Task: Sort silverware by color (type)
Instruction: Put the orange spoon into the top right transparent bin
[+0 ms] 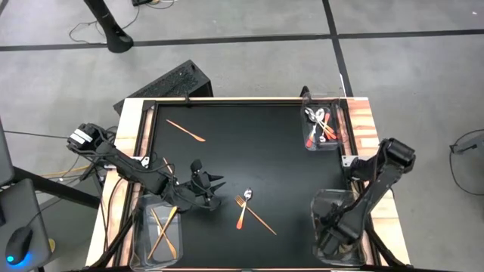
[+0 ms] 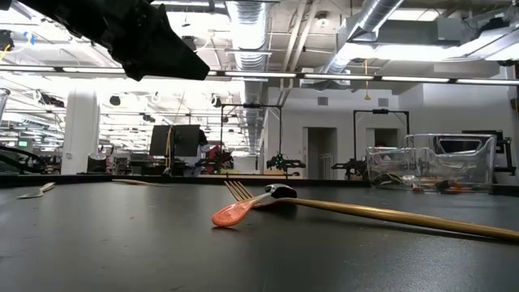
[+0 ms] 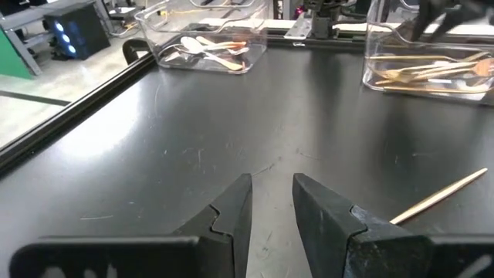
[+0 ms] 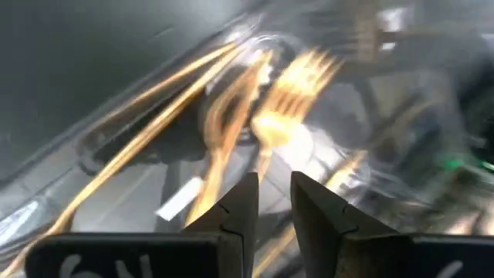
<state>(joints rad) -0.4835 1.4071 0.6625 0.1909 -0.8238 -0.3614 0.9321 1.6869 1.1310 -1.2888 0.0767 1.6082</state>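
- High view: sorting is partly done. Red-handled silverware (image 1: 321, 125) is binned at the far right, gold pcs (image 1: 162, 230) at the near left.
- Left on the desk (image 1: 227, 151): a fork and spoon cluster (image 1: 247, 208), plus two copper pcs (image 1: 186, 131).
- Left end effector (image 1: 214, 190) is held slightly open, empty (near the cluster).
- Right end effector (image 4: 270, 205) is narrowly parted over gold forks (image 4: 289, 96), likely gripping a piece.
- No legible writing is found.

Grey floor (image 1: 249, 19) crossed by dark lines around the table. Beyond, in the low view: white columns (image 2: 79, 130), ceiling ducts (image 2: 247, 20), strip lights (image 2: 422, 50), distant doorways (image 2: 315, 152).
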